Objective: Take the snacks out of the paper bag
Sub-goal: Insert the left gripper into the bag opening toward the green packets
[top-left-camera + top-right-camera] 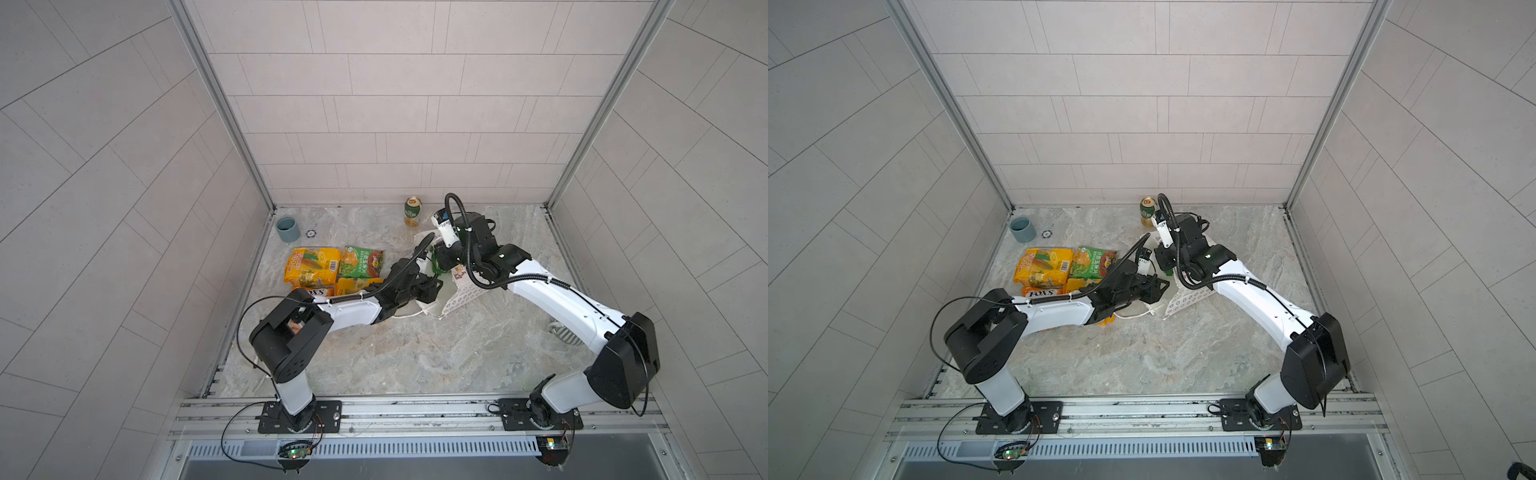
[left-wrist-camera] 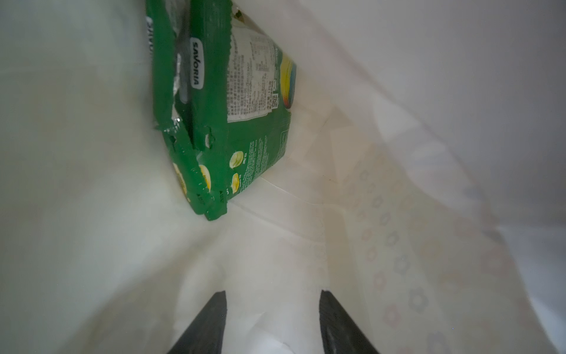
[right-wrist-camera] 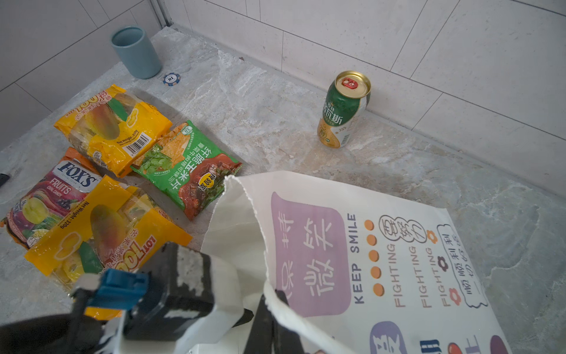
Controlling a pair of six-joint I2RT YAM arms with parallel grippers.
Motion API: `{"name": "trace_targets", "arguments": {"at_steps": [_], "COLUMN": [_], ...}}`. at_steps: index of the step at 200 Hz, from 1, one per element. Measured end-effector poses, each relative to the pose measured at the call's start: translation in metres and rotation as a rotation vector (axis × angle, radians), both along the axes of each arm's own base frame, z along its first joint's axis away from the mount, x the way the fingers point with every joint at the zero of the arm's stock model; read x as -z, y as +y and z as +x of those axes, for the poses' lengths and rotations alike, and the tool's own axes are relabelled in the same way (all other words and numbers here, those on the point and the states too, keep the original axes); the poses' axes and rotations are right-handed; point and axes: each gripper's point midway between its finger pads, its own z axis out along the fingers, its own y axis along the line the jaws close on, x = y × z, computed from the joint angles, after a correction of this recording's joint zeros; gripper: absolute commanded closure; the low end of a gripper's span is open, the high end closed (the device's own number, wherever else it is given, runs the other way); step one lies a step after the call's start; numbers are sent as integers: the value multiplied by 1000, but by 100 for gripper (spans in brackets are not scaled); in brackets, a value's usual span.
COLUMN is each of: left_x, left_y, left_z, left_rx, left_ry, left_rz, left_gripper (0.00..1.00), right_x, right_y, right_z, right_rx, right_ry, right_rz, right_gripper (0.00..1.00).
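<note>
The white paper bag (image 1: 461,297) lies tipped on the stone floor, its mouth towards the left arm. My left gripper (image 2: 272,294) is inside it, open, with nothing between its fingers. Ahead of them, green snack packets (image 2: 214,122) marked SAVORIA stand on edge against the bag's inner wall (image 2: 398,214), apart from the fingertips. My right gripper (image 3: 272,295) is shut on the bag's upper rim and white cord handle (image 3: 294,318), holding the mouth up. Several snacks lie on the floor to the left: a yellow packet (image 1: 311,266), a green packet (image 1: 360,262), a FOX'S packet (image 3: 52,196) and another yellow one (image 3: 104,233).
A green-gold can (image 1: 412,211) stands by the back wall, just behind the right wrist. A grey-blue cup (image 1: 288,229) and a small round chip (image 1: 310,234) sit in the back left corner. My left forearm (image 1: 353,309) lies over the near packets.
</note>
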Motion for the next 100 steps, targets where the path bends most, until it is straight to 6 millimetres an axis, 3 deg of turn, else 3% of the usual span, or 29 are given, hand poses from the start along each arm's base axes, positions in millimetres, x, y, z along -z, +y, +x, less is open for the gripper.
{"name": "trace_targets", "arguments": {"at_steps": [61,100], "left_x": [16,16], "left_y": [1,-6], "left_z": [18,35], "left_rx": [-104,-148], "left_ry": [33,31], "left_rz": [12,4], "left_gripper": [39,35], "right_x": [-7,-6], "right_y": [1,4], "right_z": [-3,-4], "right_rx": [-4,-16], "right_ry": [-11,-6], "right_rz": [27,45], "right_gripper": [100,100]}}
